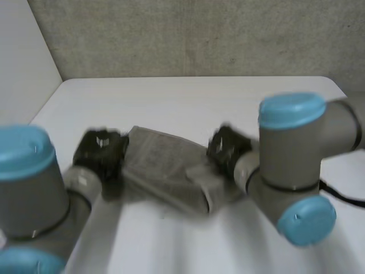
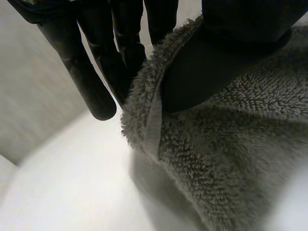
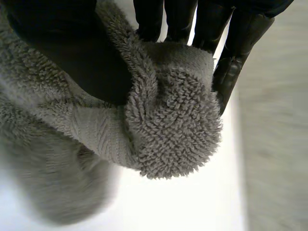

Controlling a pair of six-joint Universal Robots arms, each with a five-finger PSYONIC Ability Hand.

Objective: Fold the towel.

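**1. Towel.** The grey towel (image 1: 165,165) is spanning the gap between the two hands in the centre of the head view, over the white surface (image 1: 188,100). It is running on a slant from centre left down to centre right, and a folded lump is showing at its right end. Whether its middle is resting on the surface cannot be told.

**2. Left hand.** The left hand (image 1: 102,149) is sitting at the towel's left end, at centre left of the head view, ahead of the left arm (image 1: 28,182) in the lower left corner. In the left wrist view the thumb (image 2: 216,53) is pressing on the pile just inside the hemmed edge. The fingers (image 2: 120,53) are lying straight behind that edge, so the hand is pinching the edge between thumb and fingers. One finger is standing free of the cloth, just beside it.

**3. Right hand.** The right hand (image 1: 228,147) is sitting at the towel's right end, just left of the right arm (image 1: 296,148). In the right wrist view its thumb is bearing on the cloth and its fingers are reaching behind a bunched fold, so the hand is pinching that bunch. The bunch is bulging out past the fingertips, above the surface.

**4. Surroundings.** A rough grey wall (image 1: 199,34) is filling the top of the head view.
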